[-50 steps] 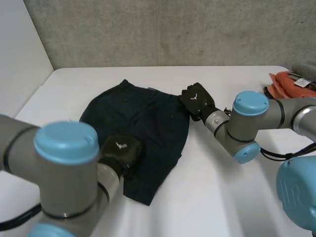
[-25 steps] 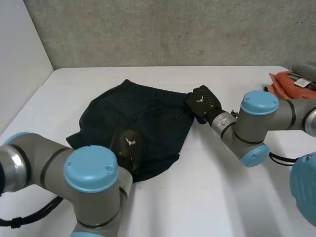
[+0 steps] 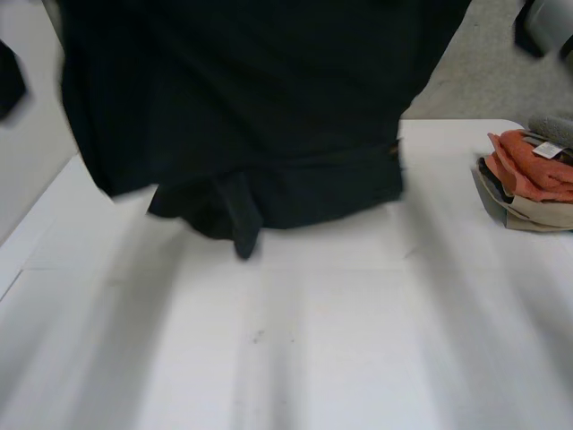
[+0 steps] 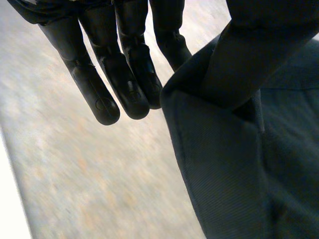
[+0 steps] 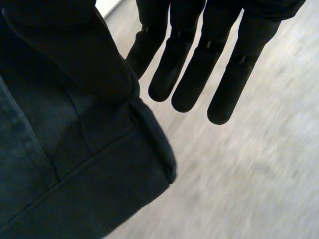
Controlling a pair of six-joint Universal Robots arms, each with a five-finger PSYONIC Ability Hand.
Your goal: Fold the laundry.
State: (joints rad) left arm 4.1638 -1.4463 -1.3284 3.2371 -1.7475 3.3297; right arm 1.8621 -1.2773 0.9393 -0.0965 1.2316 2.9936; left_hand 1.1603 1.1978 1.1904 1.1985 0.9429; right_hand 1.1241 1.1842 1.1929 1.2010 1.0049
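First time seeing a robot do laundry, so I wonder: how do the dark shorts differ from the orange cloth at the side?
Colour: the dark shorts are near black; the orange cloth is bright. Pose: the dark shorts hang above the table; the orange cloth lies bunched at the table's right edge. Grip: the left hand and right hand each pinch the dark shorts; no hand touches the orange cloth. Both are fabric.

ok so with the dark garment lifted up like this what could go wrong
1. The left hand and the right hand each pinch the dark garment at an edge under the thumb, with straight fingers beside the cloth. So small a hold may slip and drop one side.
2. The garment hangs across the head view and hides much of the table, so laying it flat could be misjudged.
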